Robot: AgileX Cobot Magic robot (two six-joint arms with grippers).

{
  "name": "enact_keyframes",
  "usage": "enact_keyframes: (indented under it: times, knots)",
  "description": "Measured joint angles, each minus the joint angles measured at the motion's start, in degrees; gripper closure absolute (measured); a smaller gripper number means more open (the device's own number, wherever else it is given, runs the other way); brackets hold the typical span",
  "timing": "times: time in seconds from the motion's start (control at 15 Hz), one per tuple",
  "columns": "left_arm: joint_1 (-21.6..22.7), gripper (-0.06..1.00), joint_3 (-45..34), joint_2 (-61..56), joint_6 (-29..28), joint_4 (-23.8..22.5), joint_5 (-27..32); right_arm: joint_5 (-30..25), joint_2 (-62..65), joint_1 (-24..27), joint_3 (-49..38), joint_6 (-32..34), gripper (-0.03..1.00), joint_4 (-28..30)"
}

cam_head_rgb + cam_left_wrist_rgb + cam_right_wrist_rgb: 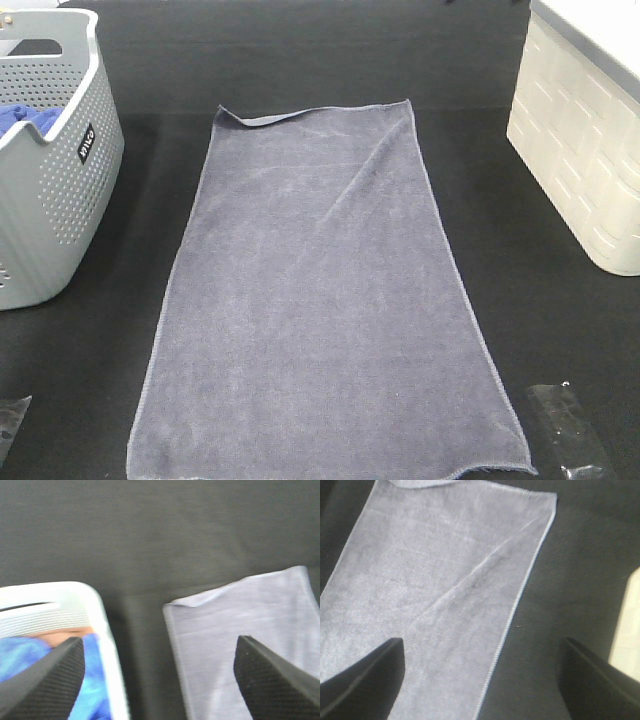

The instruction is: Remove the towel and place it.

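The grey-lavender towel point(320, 300) lies spread flat on the black table, long side running front to back, with its far left corner folded over. It also shows in the left wrist view point(250, 645) and the right wrist view point(435, 585). My left gripper point(160, 680) is open above the gap between the grey basket and the towel's far left corner; it doesn't show in the high view. My right gripper point(482, 680) is open above the towel's right hem; it doesn't show in the high view either. Both hold nothing.
A grey perforated basket point(60, 200) with a bright blue cloth point(25, 118) inside stands at the left; it also shows in the left wrist view point(60, 597). A cream-white bin point(585, 140) stands at the right. The table is black.
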State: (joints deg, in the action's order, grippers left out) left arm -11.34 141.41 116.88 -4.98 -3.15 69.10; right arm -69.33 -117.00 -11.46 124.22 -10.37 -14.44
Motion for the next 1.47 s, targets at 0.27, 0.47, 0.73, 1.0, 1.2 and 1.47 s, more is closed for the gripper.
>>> enact_keyframes:
  times: [0.27, 0.47, 0.73, 1.0, 1.2, 1.47]
  knots:
    - [0.0, 0.17, -13.9, -12.0, 0.3, -2.1, 0.2, 0.0, 7.8, 0.0, -7.3, 1.7, 0.19, 5.7]
    - [-0.1, 0.17, -30.8, -23.8, -0.7, -5.0, 0.3, -0.2, 16.3, 0.0, -17.0, 2.1, 0.19, 6.4]
    - [-0.1, 0.17, -56.3, -45.3, -3.2, -4.8, 0.6, -0.4, 33.0, 0.0, -36.9, 2.2, 0.19, 6.4]
    - [-0.1, 0.17, -81.2, -67.2, -3.4, -2.1, 0.6, -0.4, 53.3, 0.0, -60.6, 2.2, 0.19, 6.4]
    - [-0.1, 0.17, -97.5, -81.8, -3.2, 0.3, 0.8, -0.5, 68.8, 0.0, -75.7, 2.2, 0.19, 6.4]
    - [-0.1, 0.17, -109.3, -100.0, 1.1, 2.4, 1.4, -0.7, 92.1, 0.0, -89.6, 2.2, 0.19, 6.4]
